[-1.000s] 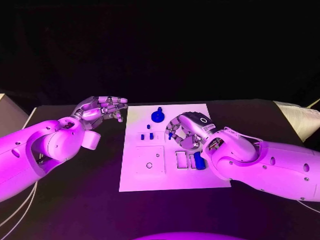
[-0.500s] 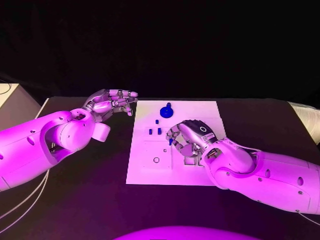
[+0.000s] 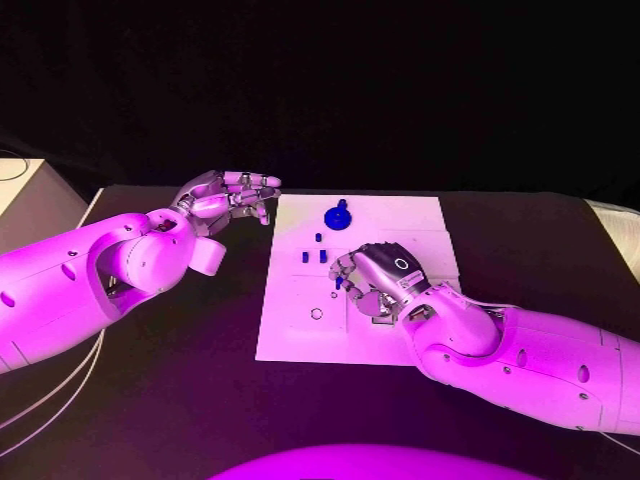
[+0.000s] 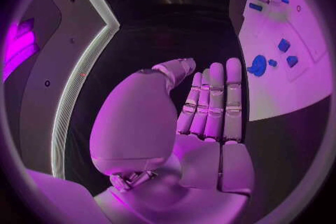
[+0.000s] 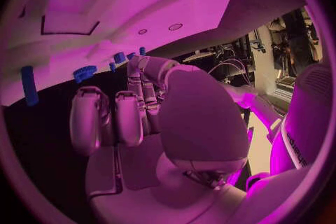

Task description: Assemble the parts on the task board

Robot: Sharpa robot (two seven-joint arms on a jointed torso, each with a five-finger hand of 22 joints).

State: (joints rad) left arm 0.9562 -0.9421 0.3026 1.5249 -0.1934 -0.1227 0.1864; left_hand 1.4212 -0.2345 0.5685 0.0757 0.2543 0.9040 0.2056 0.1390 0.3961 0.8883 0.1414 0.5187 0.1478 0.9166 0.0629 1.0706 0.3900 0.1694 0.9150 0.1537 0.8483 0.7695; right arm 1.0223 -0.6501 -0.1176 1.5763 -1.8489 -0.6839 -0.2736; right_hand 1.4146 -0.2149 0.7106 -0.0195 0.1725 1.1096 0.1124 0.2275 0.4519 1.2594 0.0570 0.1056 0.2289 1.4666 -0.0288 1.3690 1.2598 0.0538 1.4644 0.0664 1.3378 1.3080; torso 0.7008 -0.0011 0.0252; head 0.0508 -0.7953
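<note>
Task board: the flat white rectangular task board (image 3: pixel 294 330) lies in the middle of the black table (image 3: pixel 176 380), with shallow rectangular recesses and a small ring-shaped hole (image 3: pixel 316 314) near its left side.
Round part: a round blue part with a knob on top (image 3: pixel 336 214) sits at the far end of the board; in the left wrist view it shows as a blue disc (image 4: pixel 257 65).
Small parts: a row of small blue upright pieces (image 3: pixel 316 256) stands on the board just nearer than the round part, beside the right hand's fingertips; another small blue piece (image 3: pixel 319 237) stands between them and the round part.
Right hand: the silver many-fingered right hand (image 3: pixel 375 280) hangs over the middle of the board, palm down, fingers curled downward. In the right wrist view its fingers (image 5: pixel 115 117) point toward the board, with a blue toothed piece (image 5: pixel 84 73) and a long blue bar (image 5: pixel 28 85) beyond them. Whether it holds anything I cannot tell.
Left hand: the silver left hand (image 3: pixel 231 201) is raised beside the board's far left corner, over the table, not touching the board. In the left wrist view its fingers (image 4: pixel 213 103) are straight and side by side, thumb apart, with nothing in them.
</note>
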